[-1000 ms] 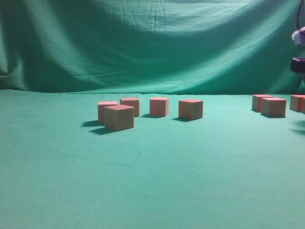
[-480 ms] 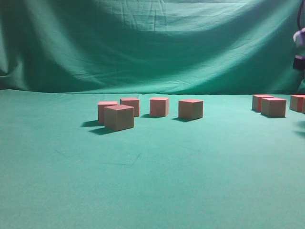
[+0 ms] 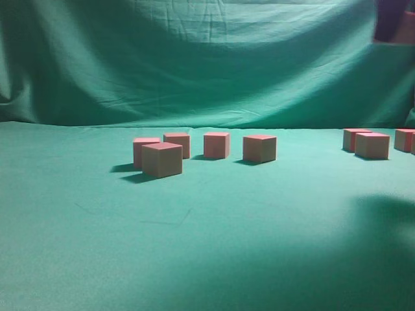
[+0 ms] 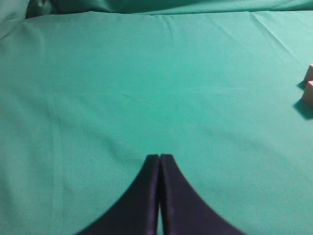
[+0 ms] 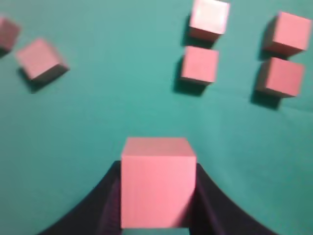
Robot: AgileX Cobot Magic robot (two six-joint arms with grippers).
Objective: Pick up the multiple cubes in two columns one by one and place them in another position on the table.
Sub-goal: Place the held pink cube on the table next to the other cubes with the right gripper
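Your right gripper (image 5: 157,196) is clamped on one cube (image 5: 157,181), its dark fingers (image 5: 208,196) pressed against the cube's left and right sides, and it carries that cube clear above the table (image 5: 107,122). Below it, in the right wrist view, four cubes (image 5: 199,64) sit in two neat columns of two at upper right, and two loose cubes (image 5: 41,59) lie well apart from them at upper left (the motion blur softens every edge here). In the exterior view your right arm (image 3: 392,23) shows only as a dark shape at the top right corner. That view also gives you a group of five cubes (image 3: 161,159) near the table's middle and four more (image 3: 371,145) toward the right edge, all resting on the green cloth (image 3: 207,246). Your left gripper (image 4: 159,157) is closed, its two tips touching with nothing between them, poised over bare cloth.
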